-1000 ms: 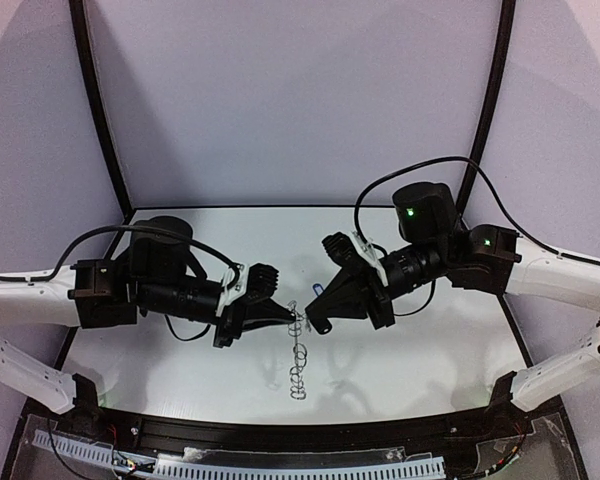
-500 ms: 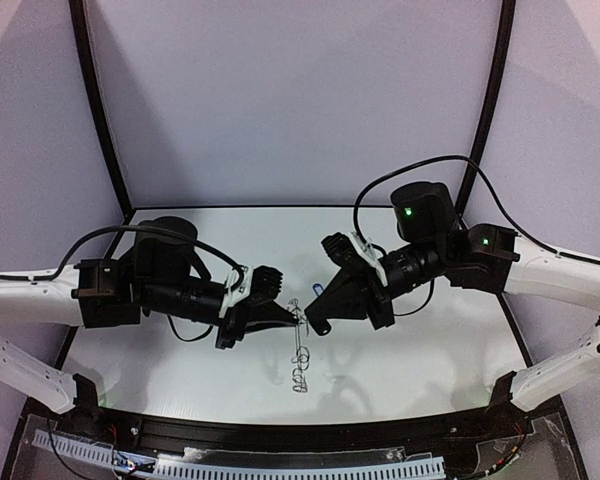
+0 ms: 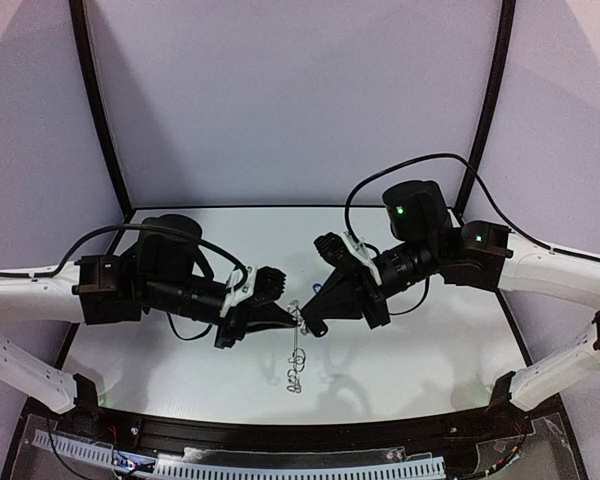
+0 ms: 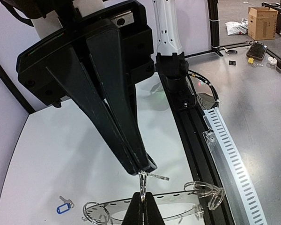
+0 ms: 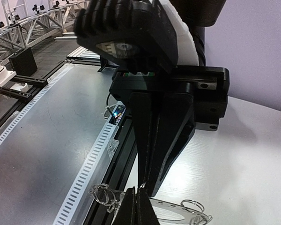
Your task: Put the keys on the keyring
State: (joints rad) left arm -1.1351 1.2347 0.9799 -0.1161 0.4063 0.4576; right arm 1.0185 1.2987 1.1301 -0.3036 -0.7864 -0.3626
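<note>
Both arms meet tip to tip above the middle of the table (image 3: 180,370), and the keyring (image 3: 296,362) hangs edge-on in the air just beneath the point where they meet; the left gripper (image 3: 293,320) is clenched on a silver wire at the ring's upper rim, which seems to be what carries the ring; the right gripper (image 3: 307,325) is clenched too, its tips close to the left's, with a small silver piece (image 4: 155,176) jutting sideways from them (whether that is the black-headed key or only one of the ring's wire loops is too fine to tell); the blue-tagged key (image 4: 62,209) lies on the table below and off to one side, apart from both grippers, so at least that one is not yet on the ring; the step in hand looks like working something onto a loop, and doing it well probably means letting the left arm act purely as a fixed vice while the right makes only tiny sliding and twisting moves along the wire; pulling the two arms apart would likely bend the loop or tear the ring from the left's thin pinch, and since the ring dangles freely any jolt could set it swinging and spoil the alignment
</note>
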